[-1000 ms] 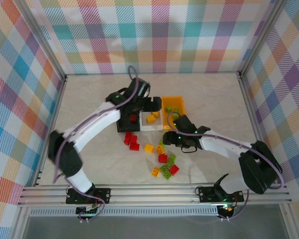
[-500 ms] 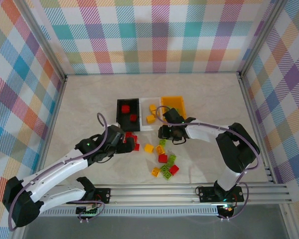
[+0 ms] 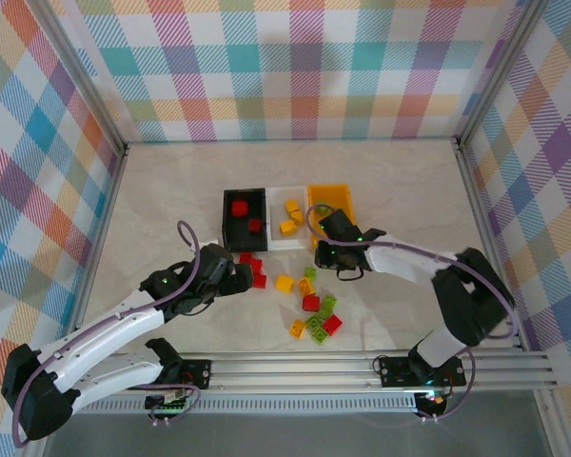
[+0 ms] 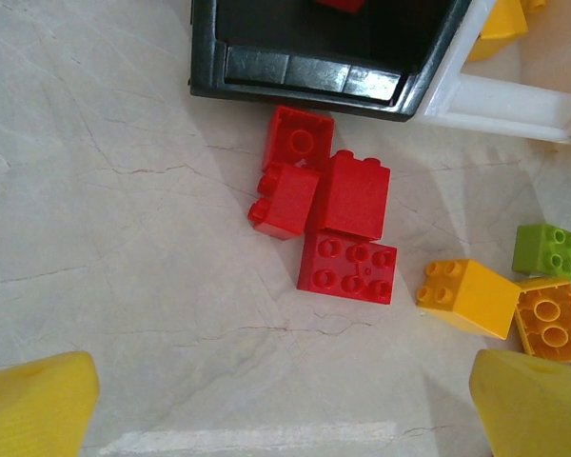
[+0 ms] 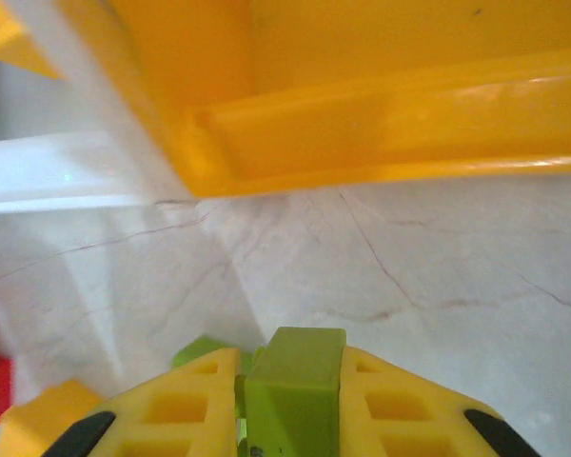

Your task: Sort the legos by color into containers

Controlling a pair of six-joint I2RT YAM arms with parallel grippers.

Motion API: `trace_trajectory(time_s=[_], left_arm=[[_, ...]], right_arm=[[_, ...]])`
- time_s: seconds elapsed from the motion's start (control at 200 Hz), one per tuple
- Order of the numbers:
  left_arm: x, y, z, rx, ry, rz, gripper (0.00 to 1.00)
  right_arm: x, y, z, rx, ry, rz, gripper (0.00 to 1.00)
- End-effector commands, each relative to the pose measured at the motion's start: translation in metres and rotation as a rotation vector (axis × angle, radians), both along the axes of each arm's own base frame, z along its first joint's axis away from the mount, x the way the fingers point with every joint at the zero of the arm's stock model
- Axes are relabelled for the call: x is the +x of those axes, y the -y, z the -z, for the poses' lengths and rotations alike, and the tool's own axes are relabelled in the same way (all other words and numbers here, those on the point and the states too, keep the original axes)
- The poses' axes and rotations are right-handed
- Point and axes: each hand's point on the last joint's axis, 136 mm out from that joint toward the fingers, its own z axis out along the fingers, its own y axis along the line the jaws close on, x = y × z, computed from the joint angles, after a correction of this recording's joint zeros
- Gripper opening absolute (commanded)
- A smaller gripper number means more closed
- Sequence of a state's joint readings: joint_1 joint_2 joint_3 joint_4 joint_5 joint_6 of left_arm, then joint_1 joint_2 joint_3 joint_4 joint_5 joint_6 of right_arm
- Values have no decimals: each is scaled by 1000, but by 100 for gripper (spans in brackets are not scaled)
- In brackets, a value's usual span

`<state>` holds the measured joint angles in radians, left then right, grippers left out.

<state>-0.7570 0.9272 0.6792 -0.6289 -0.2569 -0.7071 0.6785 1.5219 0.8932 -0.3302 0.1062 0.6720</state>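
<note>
Plaid walls [image 3: 295,76] close in a pale marbled table [image 3: 152,190]. From above, three bins stand side by side at its middle: a black bin [image 3: 245,192] holding red bricks [image 3: 238,207], a white bin [image 3: 287,246] holding yellow bricks [image 3: 287,227], and an orange bin [image 3: 329,188]. Loose bricks [image 3: 314,309] lie scattered just in front of them. The left gripper [image 3: 243,276] hovers at a red cluster [image 3: 256,270], and the right gripper [image 3: 325,255] sits at the orange bin's near corner. The left wrist camera looks down on that red cluster, which lies just beside the black bin's wall. Its fingers [image 4: 33,409] are spread wide with nothing between them. On the right wrist camera, the fingers [image 5: 400,405] are clamped on a green brick [image 5: 293,386], just short of the orange bin's wall. The right arm appears to be carrying green to the orange bin, so it needs to lift the brick over the rim and let go. The left arm needs to drop onto one red brick and close on it.
</note>
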Motion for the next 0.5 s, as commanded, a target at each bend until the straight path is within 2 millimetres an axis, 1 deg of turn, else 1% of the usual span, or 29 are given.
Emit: trace_trajectory(time_s=[0.0,0.075,0.13,0.23,0.37,0.495], left_arm=[[6,-3,-7,11,36,-13,100],[8,-3,-10,11,54,-15,100],[10,-4,-12,14,63,-20,100],[11,-3,-14,12,70,-21,100],[8,-6,-12,12,65,-23,100],[4,-8,-10,3,62,-24,100]], right_arm=[[2,9,-44,22,111,12,21],[11,16,-70,23,165,29,21],[22,19,-84,22,192,41,21],[46,20,-95,9,216,64,21],[83,15,-90,-20,203,88,23],[106,9,-80,-48,182,96,25]])
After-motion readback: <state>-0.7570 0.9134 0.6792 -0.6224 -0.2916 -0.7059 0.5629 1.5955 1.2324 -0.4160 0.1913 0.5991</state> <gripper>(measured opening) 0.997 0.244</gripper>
